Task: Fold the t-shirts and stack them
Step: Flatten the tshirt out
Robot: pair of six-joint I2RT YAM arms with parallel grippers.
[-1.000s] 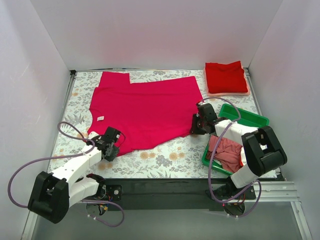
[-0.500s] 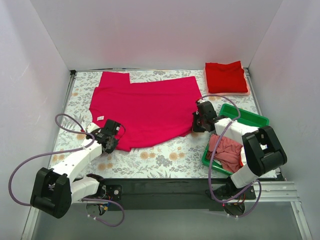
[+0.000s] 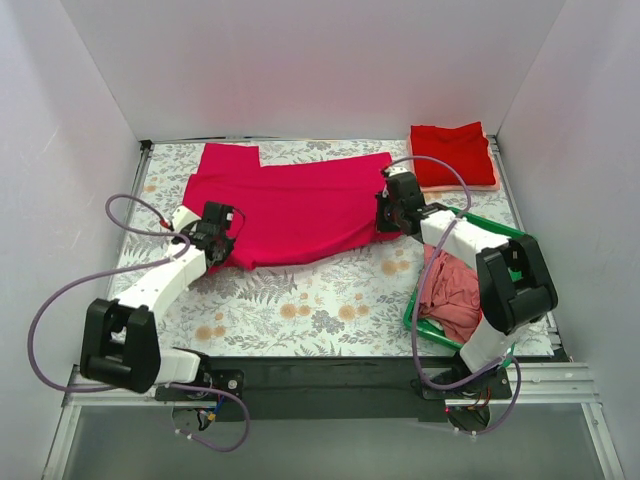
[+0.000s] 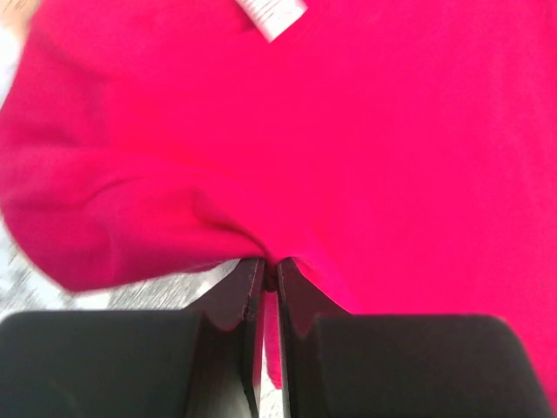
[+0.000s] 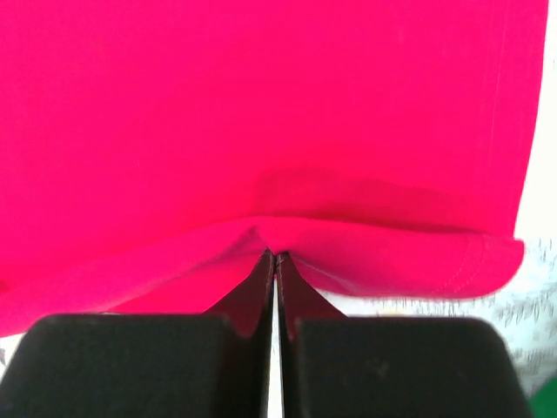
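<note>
Quickly, by count. One magenta-crimson tee [image 3: 300, 210], biggest item, spread over far-left and middle of surface, near edge bunched up at both ends. One green tray [image 3: 500, 234] at right, holding one crumpled dusty-pink tee [image 3: 452, 295]. One folded red tee [image 3: 453, 152] in far right corner, stacked on one pale pink tee [image 3: 470, 187] with only its rim showing. Two arms: left fingers [image 4: 248, 296] pressed together, clamped on magenta-crimson tee's near-left edge; right fingers [image 5: 259, 287] likewise pinched on its near-right hem. One white label [image 4: 274, 13] on that tee. Surface [image 3: 320, 300] floral-printed, grey-green and tan on white. Plain white walls [image 3: 300, 70] on three sides.
</note>
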